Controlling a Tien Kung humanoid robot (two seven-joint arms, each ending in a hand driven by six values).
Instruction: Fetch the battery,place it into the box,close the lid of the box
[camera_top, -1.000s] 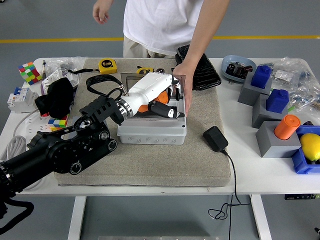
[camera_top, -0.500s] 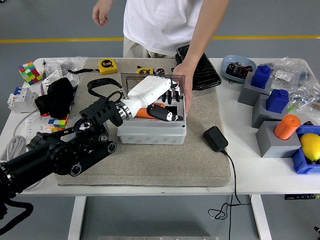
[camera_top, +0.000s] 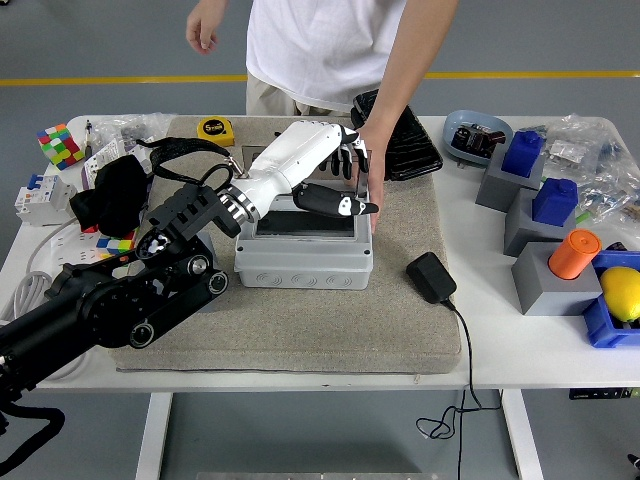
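The left hand (camera_top: 318, 165), white-shelled with black fingers (camera_top: 345, 163), hung over the far half of the grey box (camera_top: 303, 245) at about the 12 o'clock side of the beige mat (camera_top: 300, 320). Its fingers hung loosely apart beside the raised edge of the transparent lid (camera_top: 362, 180), the thumb stretched toward 3 o'clock; it held nothing that could be made out. The battery could not be seen; the box interior showed only as a dark opening (camera_top: 300, 224) beneath the hand. At the lid's 3 o'clock edge a person's hand (camera_top: 371, 145) rested against it; the person (camera_top: 325, 45) stood at the counter's far side.

Around the mat: a yellow tape measure (camera_top: 215, 128) at 11 o'clock, a black tray (camera_top: 400, 140) at 1 o'clock, a black power adapter (camera_top: 431, 277) at 3 o'clock with its cable running over the near edge. The white counter (camera_top: 500, 350) carried a colour cube (camera_top: 59, 146) at 10 o'clock and grey blocks with blue and orange pieces (camera_top: 545, 230) at 3 o'clock. The floor (camera_top: 90, 45) beyond was grey with a yellow line.
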